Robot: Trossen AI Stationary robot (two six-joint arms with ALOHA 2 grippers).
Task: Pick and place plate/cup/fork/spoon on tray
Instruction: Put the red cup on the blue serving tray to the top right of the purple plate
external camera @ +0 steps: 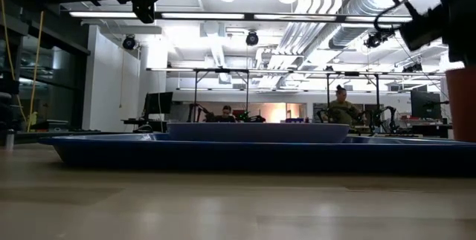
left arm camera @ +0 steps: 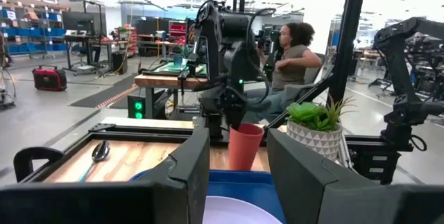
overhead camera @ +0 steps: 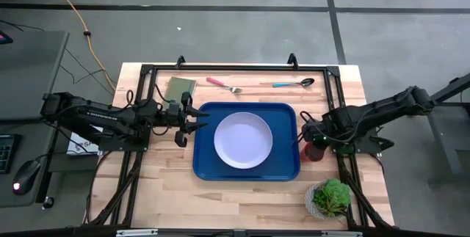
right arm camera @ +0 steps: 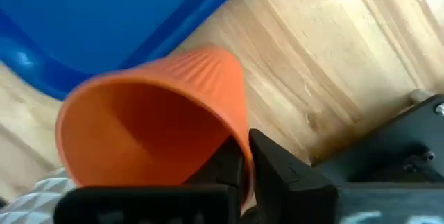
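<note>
The right gripper (overhead camera: 314,139) sits just off the right edge of the blue tray (overhead camera: 208,165), its fingers clamped on the rim of the red cup (overhead camera: 315,151). In the right wrist view one dark finger (right arm camera: 274,165) presses the outside of the cup wall and the other appears to sit inside the mouth, so the hold is a pinch on the wall. The cup is beside the tray, not yet over it; whether it rests on the table or is slightly raised cannot be told. From these fingers the tray lies directly inward, toward the table's centre, so the coming move is likely a lift and a short sideways carry. The plate (overhead camera: 243,140) already rests in the tray's middle, leaving a free strip of tray floor nearest the cup.

The left gripper (overhead camera: 197,125) hovers at the tray's opposite edge, fingers apart and empty. The fork (overhead camera: 222,85) and spoon (overhead camera: 294,84) lie on the table beyond the tray's far edge, long axes roughly parallel to it.
</note>
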